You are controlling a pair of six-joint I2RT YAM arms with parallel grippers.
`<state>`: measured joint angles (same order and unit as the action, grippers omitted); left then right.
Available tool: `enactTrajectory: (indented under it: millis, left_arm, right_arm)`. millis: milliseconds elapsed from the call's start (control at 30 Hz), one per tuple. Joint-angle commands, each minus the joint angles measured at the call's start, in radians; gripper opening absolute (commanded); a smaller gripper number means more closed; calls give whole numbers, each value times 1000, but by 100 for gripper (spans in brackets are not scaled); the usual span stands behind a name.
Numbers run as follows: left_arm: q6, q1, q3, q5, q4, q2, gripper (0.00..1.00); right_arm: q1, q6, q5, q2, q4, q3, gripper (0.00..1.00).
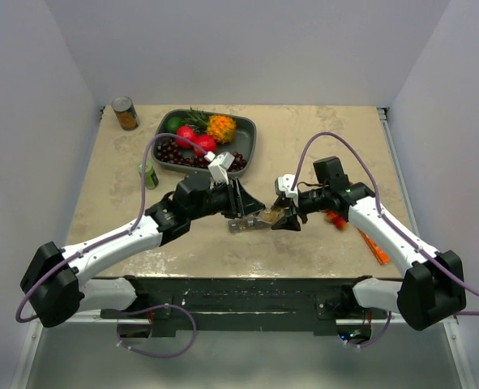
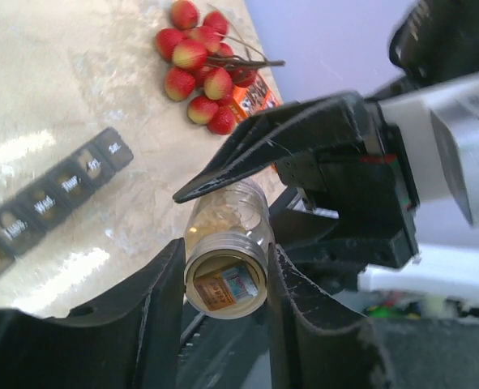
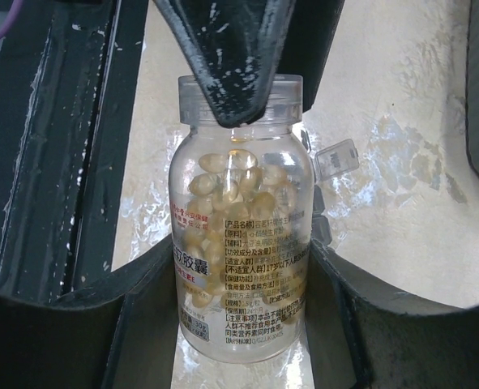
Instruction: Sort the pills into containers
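Note:
A clear pill bottle (image 3: 239, 243) full of pale yellow capsules, with a printed label, is held above the table between both grippers (image 1: 265, 216). My right gripper (image 3: 241, 247) is shut on its body. My left gripper (image 2: 225, 250) is shut on its ridged top end (image 2: 225, 279), one finger (image 3: 227, 65) crossing the neck. I cannot tell whether a cap is on. The containers (image 2: 57, 198), a grey strip of day-labelled compartments, lie on the table below and left of the bottle (image 1: 243, 226). One small lid (image 3: 336, 158) stands open.
A dark fruit tray (image 1: 250, 138) with fruit stands at the back. A tin can (image 1: 126, 113) is at the back left, with a green object (image 1: 147, 174) nearer. Red berries (image 2: 203, 69) and an orange item (image 1: 375, 247) lie to the right.

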<state>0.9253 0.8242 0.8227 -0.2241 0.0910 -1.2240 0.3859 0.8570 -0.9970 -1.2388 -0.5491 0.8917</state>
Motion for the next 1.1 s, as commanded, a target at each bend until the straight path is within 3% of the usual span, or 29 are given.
enactTrajectory:
  millis: [0,100,167,267,333,400,533,600,633,700,867,1000,1067]
  left_arm:
    - [-302,-8,-78,-245,212,4,0]
    - [-504,-52,-134,-492,355,-23,0]
    - [-692,-71,-111,-636,326,-58,0]
    - [-920,-76,-79,-638,243,-83,1]
    - [-956,-83,-70,-557,269,-91,19]
    - [-886,-94,-66,-499,324,-83,31]
    - [-647,-115,-189,-362,611,18,77]
    - [-588,-117,-224,-315,650,99,95]
    - [-530,-120,-244,-261,650,127,99]
    - [-494,-126,-261,-235,645,199,99]
    - [-240,-145,-217,-19,286,302,100]
    - [9,-165,-217,-127,262,262,99]
    - [120,-165,-256,-188,352,247,98]
  right_arm:
    - [2,-9,-40,10,46,30,0]
    - [1,-9,-45,15,44,29,0]
    - [1,-7,-49,15,44,29,0]
    - [2,-6,-49,15,43,29,0]
    - [1,-6,-48,15,43,29,0]
    - [1,-6,-45,16,43,29,0]
    - [1,-3,-43,15,41,29,0]
    - [2,-1,-43,13,40,29,0]
    - [1,2,-42,13,40,29,0]
    - [1,4,-45,12,38,30,0]
    - [2,2,-40,12,38,29,0]
    - [2,-1,-38,9,43,29,0]
    - [1,-4,-37,9,43,29,0]
